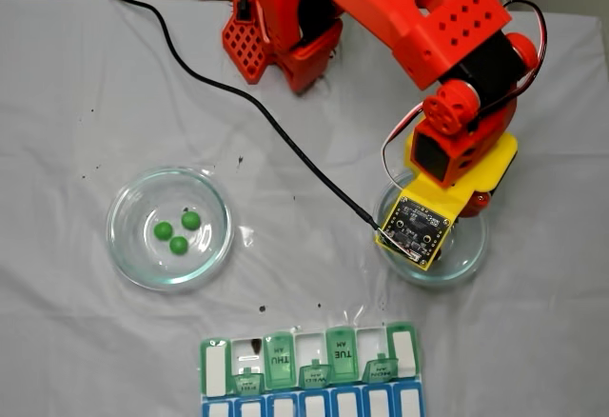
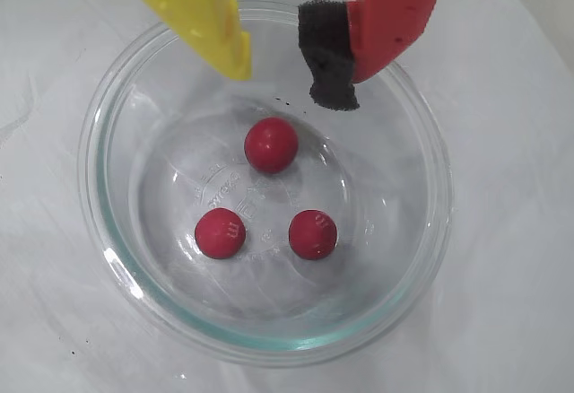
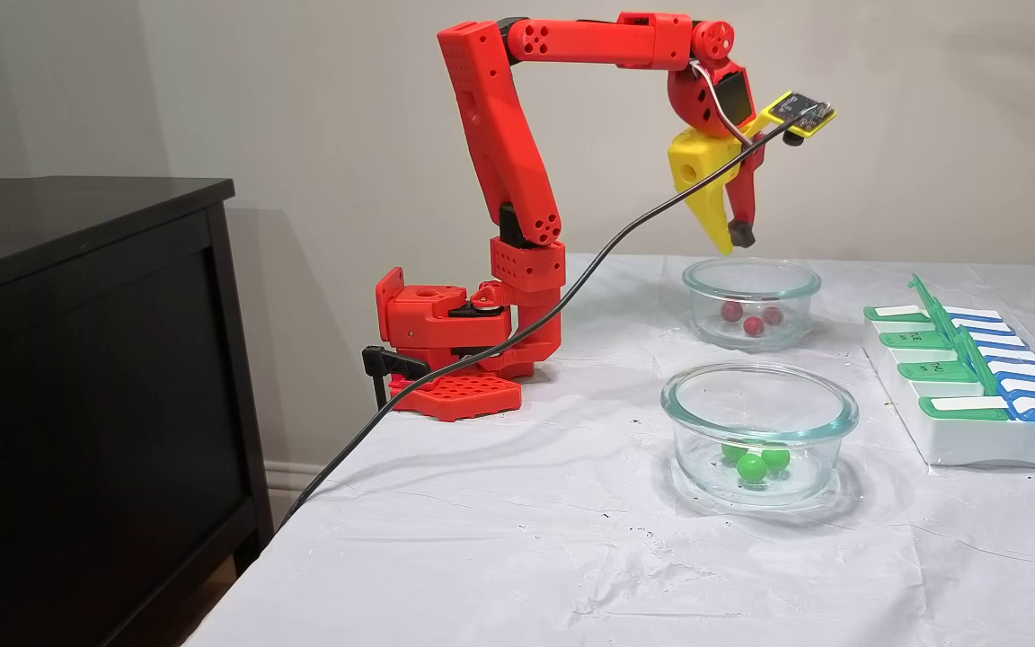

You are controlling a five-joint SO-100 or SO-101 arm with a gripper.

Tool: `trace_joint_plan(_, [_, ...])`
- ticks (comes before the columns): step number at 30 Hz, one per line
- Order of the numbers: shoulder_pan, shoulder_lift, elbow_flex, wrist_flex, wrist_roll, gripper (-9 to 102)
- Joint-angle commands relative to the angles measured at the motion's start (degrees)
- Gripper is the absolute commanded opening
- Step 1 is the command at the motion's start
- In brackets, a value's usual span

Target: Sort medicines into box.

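Observation:
Three red medicines (image 2: 271,144) lie in a clear glass dish (image 2: 93,173), one ahead and two side by side nearer the camera. My gripper (image 2: 287,83) hangs open over the dish's far side, with a yellow finger on the left and a red finger with a black pad on the right; nothing is between them. From the side, the gripper (image 3: 731,241) hovers just above that dish's rim, with the red medicines (image 3: 751,323) below. Three green medicines (image 1: 179,231) sit in a second dish (image 1: 112,227). The box (image 1: 342,352) lies at the table's near edge, some green lids raised.
A black cable (image 1: 276,136) runs across the white cloth from the wrist camera board (image 1: 416,228) toward the back left. The arm's red base (image 3: 446,341) stands at the table's rear. A dark cabinet (image 3: 77,359) stands beside the table. The box (image 3: 976,445) lies right of both dishes.

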Motion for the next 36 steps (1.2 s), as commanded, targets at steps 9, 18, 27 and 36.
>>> trace_joint_plan(9, [-1.1, -2.0, 0.1, -2.2, 0.8, 24])
trace_joint_plan(18, [-1.8, -2.6, 3.3, -4.0, 2.1, 25])
trace_joint_plan(27, [-1.9, -5.7, 2.7, -2.9, 4.6, 26])
trace_joint_plan(36, [-2.2, -7.5, 2.6, -3.0, 5.4, 28])
